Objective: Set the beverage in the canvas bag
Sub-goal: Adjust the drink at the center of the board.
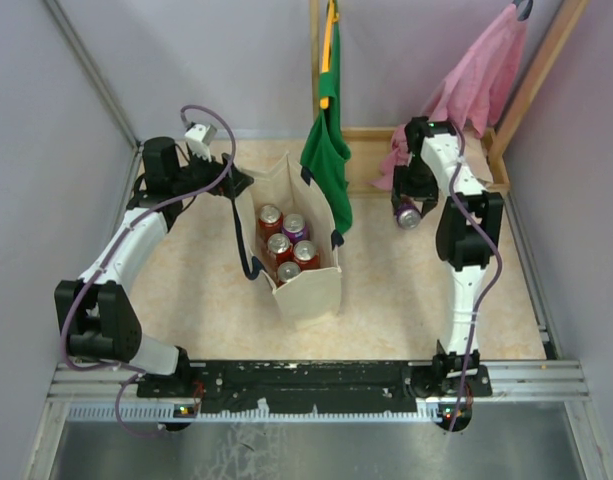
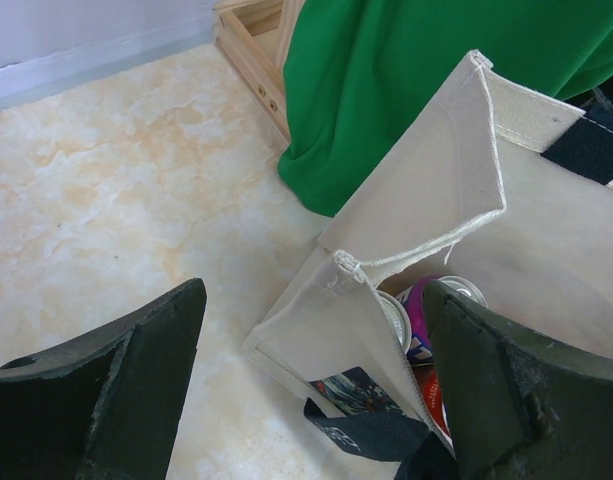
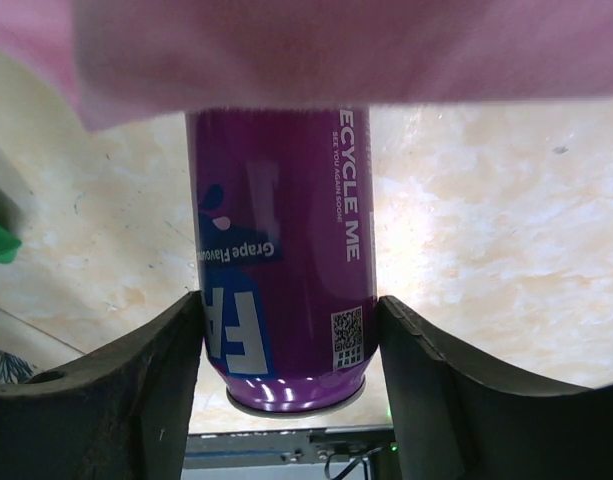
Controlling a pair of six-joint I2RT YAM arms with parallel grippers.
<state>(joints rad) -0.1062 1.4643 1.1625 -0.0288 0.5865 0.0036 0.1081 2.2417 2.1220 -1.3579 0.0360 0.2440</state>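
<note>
The cream canvas bag point(image 1: 311, 290) with navy straps stands open at mid table, with several red and purple cans point(image 1: 286, 240) inside. My right gripper point(image 1: 411, 203) is shut on a purple grape can point(image 1: 408, 214), held off the table to the right of the bag, just under the pink cloth. In the right wrist view the can point(image 3: 276, 250) fills the gap between my fingers point(image 3: 156, 400). My left gripper point(image 1: 236, 185) is open at the bag's back left corner. In the left wrist view it point(image 2: 316, 300) straddles the bag's wall point(image 2: 436, 170), one finger outside and one over the cans.
A green cloth point(image 1: 326, 150) hangs right behind the bag and shows in the left wrist view point(image 2: 416, 80). A pink cloth point(image 1: 476, 80) hangs at the back right and covers the top of the right wrist view point(image 3: 336, 50). A wooden frame point(image 1: 371, 135) lines the back.
</note>
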